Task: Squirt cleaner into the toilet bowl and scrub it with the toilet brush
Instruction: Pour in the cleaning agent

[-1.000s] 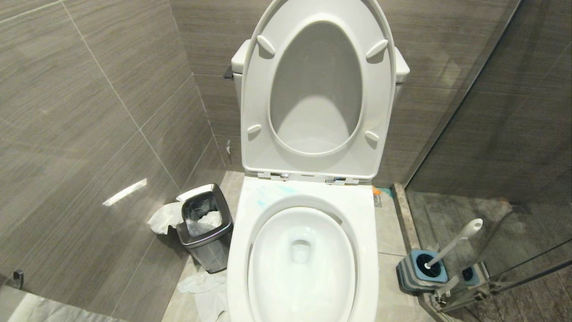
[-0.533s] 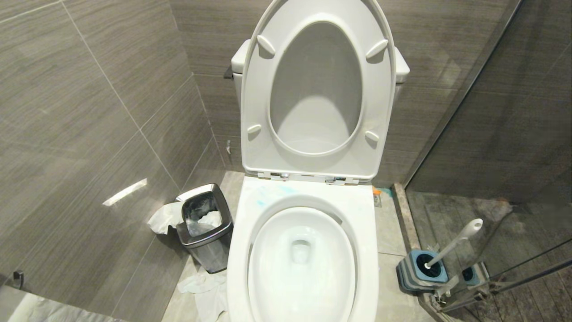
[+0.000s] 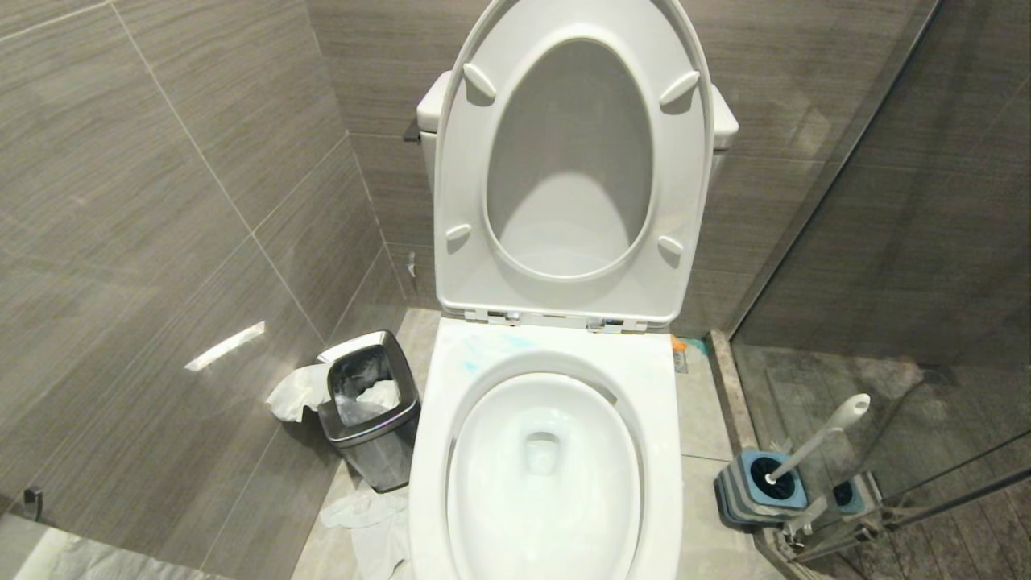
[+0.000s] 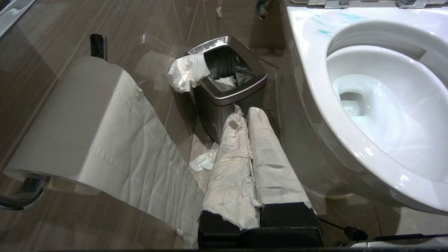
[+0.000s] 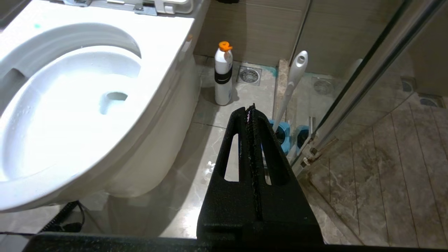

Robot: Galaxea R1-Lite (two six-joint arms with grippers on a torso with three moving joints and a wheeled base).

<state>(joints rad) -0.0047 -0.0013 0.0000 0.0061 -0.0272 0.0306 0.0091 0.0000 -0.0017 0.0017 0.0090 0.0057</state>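
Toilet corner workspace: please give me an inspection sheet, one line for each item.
Surface: grey tiled floor, drain near the wall.
Job's things: toilet bowl open, seat up, pale blue cleaner smeared on the rim; toilet brush in its brush holder; white bottle with orange cap upright on the floor.
Clutter: steel waste bin full of paper, tissues on the floor beside it.
Grippers: left gripper shut, paper-wrapped; right gripper shut, empty.
Cables: black cable under the bowl.
Surroundings: tiled walls, glass partition, toilet paper roll.
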